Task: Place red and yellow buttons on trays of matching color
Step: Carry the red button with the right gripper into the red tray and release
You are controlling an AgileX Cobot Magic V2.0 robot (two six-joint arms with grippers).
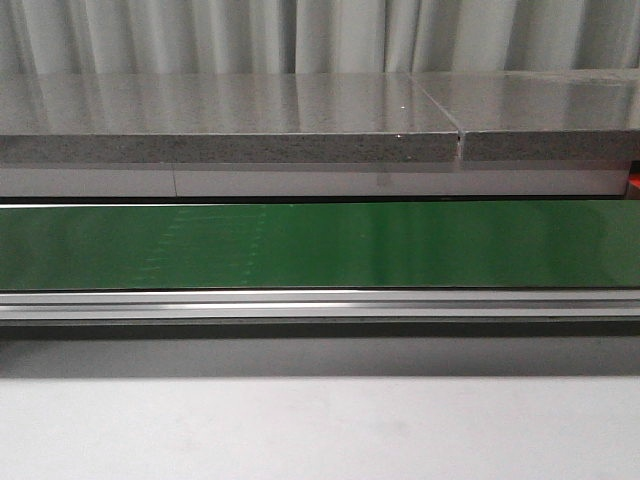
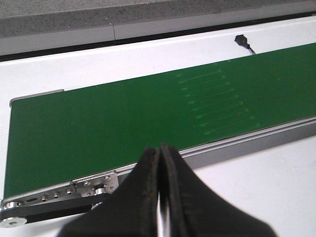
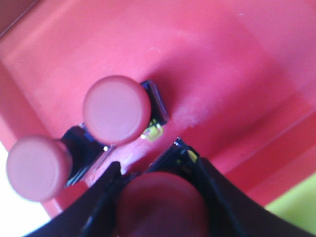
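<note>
Partway done: third red button held over the red tray

Already two round red push buttons with dark square bases rest in the shallow red plastic tray [image 3: 237,64], as the right wrist view shows. One red button [image 3: 116,109] sits near the middle of the view, the other red button [image 3: 38,169] just beside it, close to the tray's edge. Their caps look faded pink from glare and blur. The right gripper [image 3: 160,197] is clamped around a third red button [image 3: 163,205], whose cap sits between the dark fingers, low over the tray floor. Whether its base touches the tray cannot be told. By this evidence, red sorting is well along, with this button not yet released.

A sliver of yellow-green [image 3: 296,205] shows past one corner of the red tray. It may be the yellow tray, but too little appears to say.

The left gripper [image 2: 160,197] is clenched with nothing between its black fingers, hanging above the near rail of the long green conveyor belt [image 2: 123,118]. No button shows on the belt in that view or in the front view. No yellow button appears anywhere, so progress on yellow is unknown. The front view shows mainly the belt, a grey stone-like ledge [image 1: 230,125] behind it and the white worktop [image 1: 320,430]; both arms and both trays lie outside it.
</note>
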